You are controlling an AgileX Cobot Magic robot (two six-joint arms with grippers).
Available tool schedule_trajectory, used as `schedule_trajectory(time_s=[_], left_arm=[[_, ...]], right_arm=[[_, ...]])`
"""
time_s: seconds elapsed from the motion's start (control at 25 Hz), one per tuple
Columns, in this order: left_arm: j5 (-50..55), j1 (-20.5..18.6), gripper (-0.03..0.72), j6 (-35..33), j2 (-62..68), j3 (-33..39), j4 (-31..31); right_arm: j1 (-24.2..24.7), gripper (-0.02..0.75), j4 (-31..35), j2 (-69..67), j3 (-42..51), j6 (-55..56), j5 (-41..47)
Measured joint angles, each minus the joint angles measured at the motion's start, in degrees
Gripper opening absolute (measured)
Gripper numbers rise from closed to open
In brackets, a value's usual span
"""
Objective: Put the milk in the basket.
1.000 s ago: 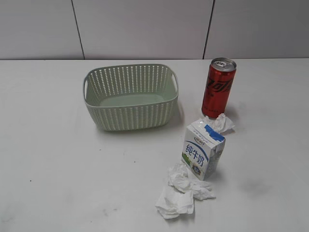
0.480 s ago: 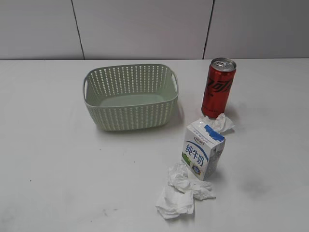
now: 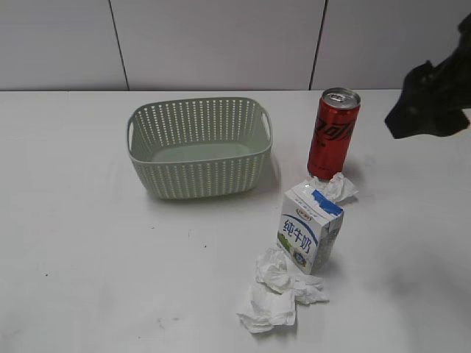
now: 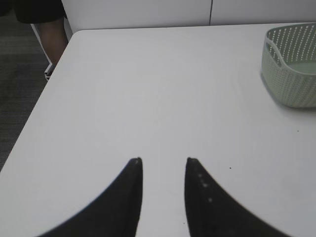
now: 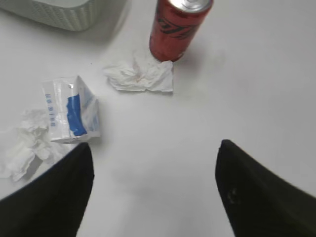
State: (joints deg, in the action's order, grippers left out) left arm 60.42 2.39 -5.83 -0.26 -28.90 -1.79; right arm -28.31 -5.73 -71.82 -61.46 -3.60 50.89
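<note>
The milk (image 3: 310, 227) is a small white carton with blue print, standing on the table right of centre; it also shows in the right wrist view (image 5: 70, 109). The pale green basket (image 3: 199, 145) stands behind it to the left, empty; its corner shows in the left wrist view (image 4: 291, 64) and the right wrist view (image 5: 59, 12). My right gripper (image 5: 155, 148) is open and empty, above bare table to the right of the milk; in the exterior view it is a dark shape (image 3: 427, 99) at the right edge. My left gripper (image 4: 163, 160) is open and empty over bare table left of the basket.
A tall red can (image 3: 333, 134) stands behind the milk, also in the right wrist view (image 5: 177, 27). Crumpled white tissues (image 3: 276, 294) lie by the can (image 3: 335, 187) and in front of the milk. The table's left edge (image 4: 34, 113) drops to dark floor.
The right arm has come into the exterior view at the upper right edge; before, no arm showed. The milk, basket, can and tissues have not moved.
</note>
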Motion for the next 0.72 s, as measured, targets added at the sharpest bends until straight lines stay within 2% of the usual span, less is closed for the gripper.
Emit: schedule_trajectory(time_s=[0.36,0.48,0.72], left_arm=[[0.0,0.0,0.221,0.0,0.0,0.0,0.0],[0.0,0.0,0.221,0.0,0.0,0.0,0.0],[0.0,0.0,0.221,0.0,0.0,0.0,0.0]], right_arm=[[-8.2,0.597,0.5,-12.0,-8.1,0.9,6.8],[-8.8,0.628,2.5,-15.5,-8.5,1.2,7.8],[-8.8,0.640,3.1,-22.5,-8.7,1.9,8.5]])
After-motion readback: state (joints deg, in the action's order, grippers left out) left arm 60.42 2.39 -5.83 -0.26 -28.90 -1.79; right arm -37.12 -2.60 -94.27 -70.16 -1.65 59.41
